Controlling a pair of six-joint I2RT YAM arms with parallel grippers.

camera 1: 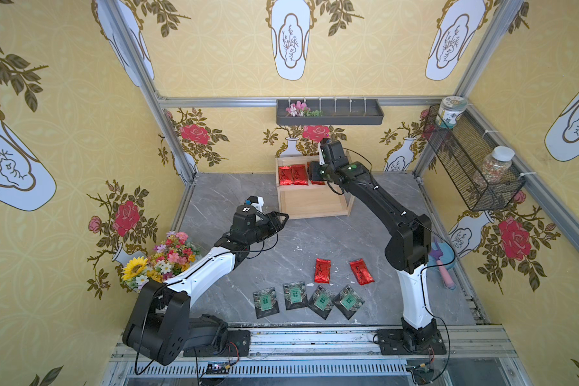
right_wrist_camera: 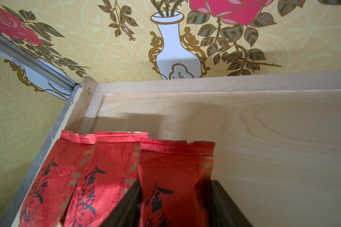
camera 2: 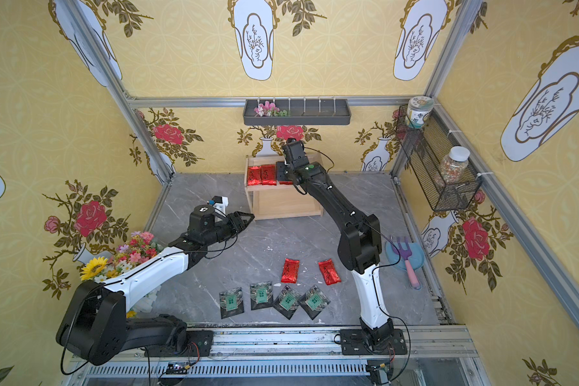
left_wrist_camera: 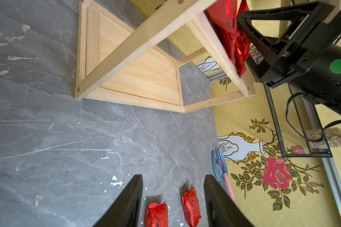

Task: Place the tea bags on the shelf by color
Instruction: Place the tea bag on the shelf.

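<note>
- The shiny red foil tea bag with dark writing [right_wrist_camera: 175, 157] lies on the top board of the small two-level light wood shelf [camera 1: 315, 210]. It is just beside two more red foil tea bags [camera 1: 285, 175].
- The right gripper [right_wrist_camera: 175, 182] has a black jaw on each side of this bag. I cannot tell if it is pinching the bag or has let go.
- If it pulls back while pinching, the slippery bag could slide off the front edge. It could also push the bags next to it crooked.
- The other two red foil tea bags [camera 1: 322, 270] and four dark square packets with green labels [camera 1: 295, 295] wait on the grey stone-look table [camera 1: 231, 200]. The bottom board is bare, so a green one put on top would mix the colours.
- The left gripper [left_wrist_camera: 173, 176] is open and empty, near the shelf's front corner. If both arms reach for the shelf together, they could bump.
</note>
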